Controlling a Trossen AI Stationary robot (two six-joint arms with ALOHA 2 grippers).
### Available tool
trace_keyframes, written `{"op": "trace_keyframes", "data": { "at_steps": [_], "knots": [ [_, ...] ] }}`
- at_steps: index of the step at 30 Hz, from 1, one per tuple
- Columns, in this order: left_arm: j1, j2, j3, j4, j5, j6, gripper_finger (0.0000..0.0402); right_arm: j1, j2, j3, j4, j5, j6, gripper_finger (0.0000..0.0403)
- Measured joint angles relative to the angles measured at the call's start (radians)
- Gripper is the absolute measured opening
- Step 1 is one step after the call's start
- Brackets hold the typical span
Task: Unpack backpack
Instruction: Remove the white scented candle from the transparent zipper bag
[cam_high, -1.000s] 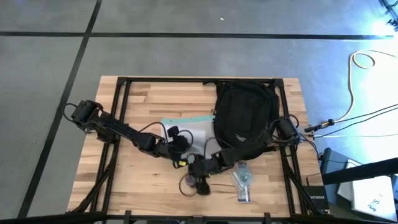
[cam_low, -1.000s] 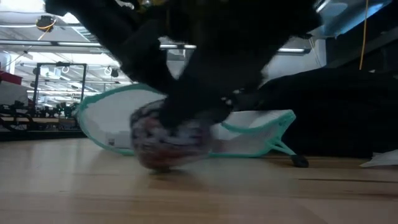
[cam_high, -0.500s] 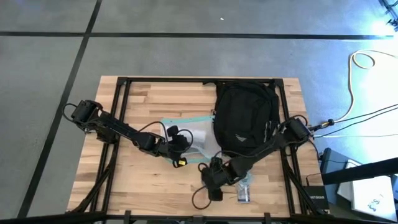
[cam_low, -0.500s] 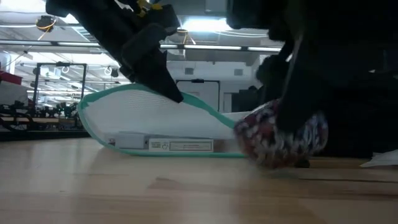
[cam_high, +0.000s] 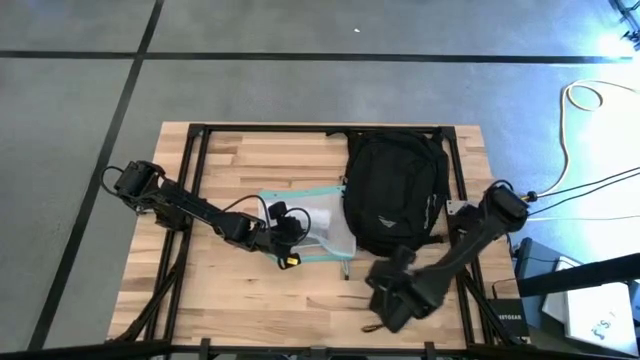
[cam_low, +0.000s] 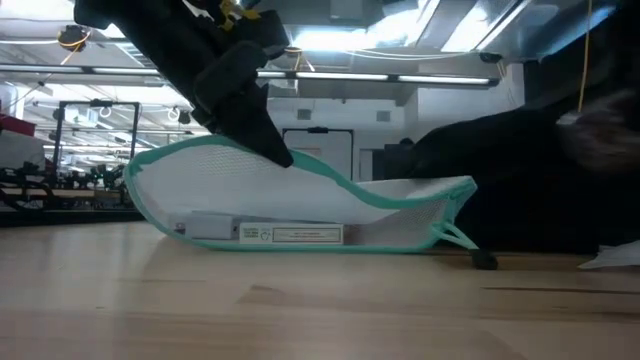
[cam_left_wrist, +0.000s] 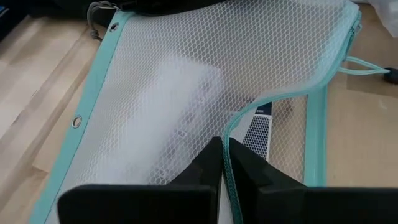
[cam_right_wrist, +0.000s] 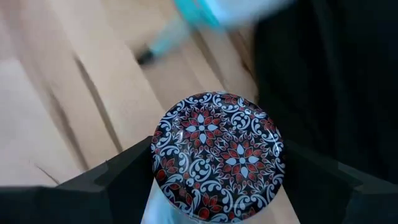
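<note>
The black backpack (cam_high: 393, 190) lies flat at the table's far right, untouched. A clear mesh pouch with teal edging (cam_high: 315, 225) lies against its left side, with a flat labelled box (cam_low: 265, 233) inside. My left gripper (cam_high: 290, 248) is shut on the pouch's rim. My right gripper (cam_high: 385, 300) is near the table's front right, raised off the wood. It holds a round thing with a black, red and white patterned top (cam_right_wrist: 217, 152). In the low view that thing is only a blur (cam_low: 600, 130) in front of the backpack (cam_low: 540, 180). My left gripper pinches the teal rim of the pouch's open mouth (cam_left_wrist: 229, 140) between its two fingers, coming slanting down from the table's left. The rim is raised into a hump (cam_low: 285, 160). The pouch's lower edge (cam_low: 300, 246) rests on the table. My right gripper holds the patterned round thing by its two opposite sides, one finger (cam_right_wrist: 124, 180) on each side, pointing steeply down from above. The patterned top faces the wrist camera. The thing is lifted clear of the table.
The pouch's teal pull cord (cam_low: 465, 240) trails on the wood toward the backpack. A pale scrap (cam_low: 615, 258) lies at the low view's right edge. Dark frame rails (cam_high: 200, 200) run along the table's sides. Bare wood (cam_high: 230, 300) lies at the near left.
My right gripper has carried the patterned round thing from the table's near middle toward the right edge, rising and tipping to point more steeply down while rolling at the wrist. The thing has left the table. The pouch's mouth has stayed raised.
</note>
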Motion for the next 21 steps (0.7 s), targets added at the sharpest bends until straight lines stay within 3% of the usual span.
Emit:
{"op": "trace_keyframes", "data": {
  "at_steps": [12, 17, 21],
  "knots": [
    [0.000, 0.000, 0.000, 0.016, 0.000, 0.004, 0.0000, 0.208, -0.004, -0.037, -0.187, -0.029, 0.496, 0.0291],
    [0.000, 0.001, -0.001, 0.022, 0.000, 0.004, 0.0000, 0.235, -0.011, -0.132, -0.136, -0.029, 0.603, 0.0291],
    [0.000, 0.002, -0.001, 0.022, 0.000, 0.007, 0.0000, 0.234, -0.016, -0.238, 0.009, -0.024, 0.617, 0.0291]
  ]
}}
